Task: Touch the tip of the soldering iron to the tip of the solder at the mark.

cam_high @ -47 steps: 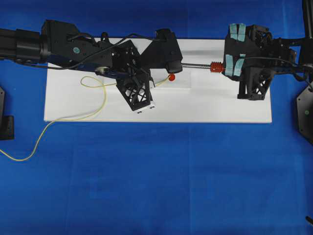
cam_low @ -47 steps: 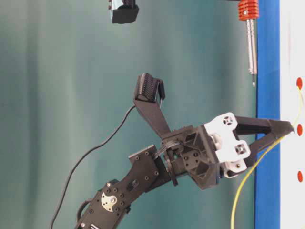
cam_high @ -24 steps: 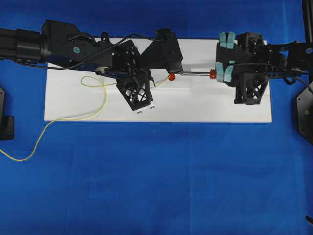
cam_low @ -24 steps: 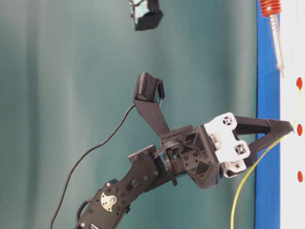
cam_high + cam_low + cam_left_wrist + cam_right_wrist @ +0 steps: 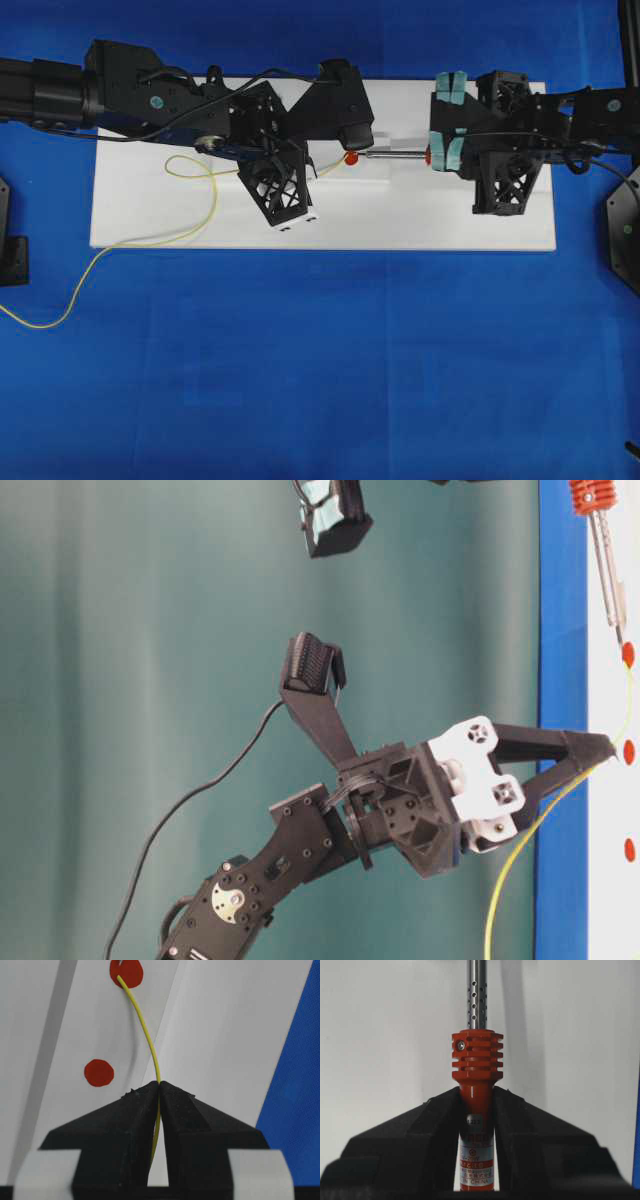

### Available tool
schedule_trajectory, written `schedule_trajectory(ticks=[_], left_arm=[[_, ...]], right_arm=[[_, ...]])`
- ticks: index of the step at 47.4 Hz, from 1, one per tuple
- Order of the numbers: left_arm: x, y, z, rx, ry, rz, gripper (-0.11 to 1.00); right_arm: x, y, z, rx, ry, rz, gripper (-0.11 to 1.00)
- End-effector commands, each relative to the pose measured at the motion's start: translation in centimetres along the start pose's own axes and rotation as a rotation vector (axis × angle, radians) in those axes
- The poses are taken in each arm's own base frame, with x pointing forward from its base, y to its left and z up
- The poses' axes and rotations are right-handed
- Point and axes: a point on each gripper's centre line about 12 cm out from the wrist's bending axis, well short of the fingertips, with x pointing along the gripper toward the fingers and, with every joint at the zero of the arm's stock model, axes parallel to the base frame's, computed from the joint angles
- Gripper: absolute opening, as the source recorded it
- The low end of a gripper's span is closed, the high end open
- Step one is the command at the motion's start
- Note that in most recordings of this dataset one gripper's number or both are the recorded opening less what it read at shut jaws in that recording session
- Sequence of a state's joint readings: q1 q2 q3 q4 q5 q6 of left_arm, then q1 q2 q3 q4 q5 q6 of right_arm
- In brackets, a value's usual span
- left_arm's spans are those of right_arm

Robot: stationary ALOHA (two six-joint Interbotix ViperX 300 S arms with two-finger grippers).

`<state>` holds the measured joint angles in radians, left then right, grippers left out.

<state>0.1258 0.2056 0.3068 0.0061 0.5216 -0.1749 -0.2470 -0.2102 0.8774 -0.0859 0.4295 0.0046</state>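
The solder (image 5: 190, 170) is a thin yellow wire looping over the white board (image 5: 450, 225). My left gripper (image 5: 316, 172) is shut on it near its end (image 5: 159, 1085). The solder's tip (image 5: 120, 979) lies on a red mark (image 5: 129, 971). My right gripper (image 5: 442, 154) is shut on the red-orange handle (image 5: 476, 1110) of the soldering iron (image 5: 395, 154), whose silver shaft points left. Its tip (image 5: 621, 640) sits at the edge of that mark (image 5: 628, 654), close to the solder's tip. Whether they touch cannot be told.
Two other red marks (image 5: 629, 751) (image 5: 630, 849) lie along the board. Blue cloth (image 5: 320, 360) surrounds it. The solder trails off the board's front left edge (image 5: 40, 320). Black brackets (image 5: 12, 245) (image 5: 622, 235) stand at both sides.
My right gripper has carried the soldering iron to the left and down toward the board, bringing its tip up to the red mark. The left gripper and the solder have stayed still.
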Motion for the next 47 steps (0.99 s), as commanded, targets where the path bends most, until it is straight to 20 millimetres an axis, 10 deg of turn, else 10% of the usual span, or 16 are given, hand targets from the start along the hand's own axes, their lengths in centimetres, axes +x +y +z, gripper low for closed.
schedule_trajectory(ticks=[1,47], left_arm=[[-1.04,-0.19,1.21,0.004,-0.043,-0.006,0.03],[-1.05,-0.89,1.26,0.020,-0.032,-0.012,0.03]], right_arm=[[-0.30,-0.14,1.30,0.004,-0.037,-0.002,0.06],[-0.06,0.39,1.34,-0.017,-0.016,0.005,0.06]])
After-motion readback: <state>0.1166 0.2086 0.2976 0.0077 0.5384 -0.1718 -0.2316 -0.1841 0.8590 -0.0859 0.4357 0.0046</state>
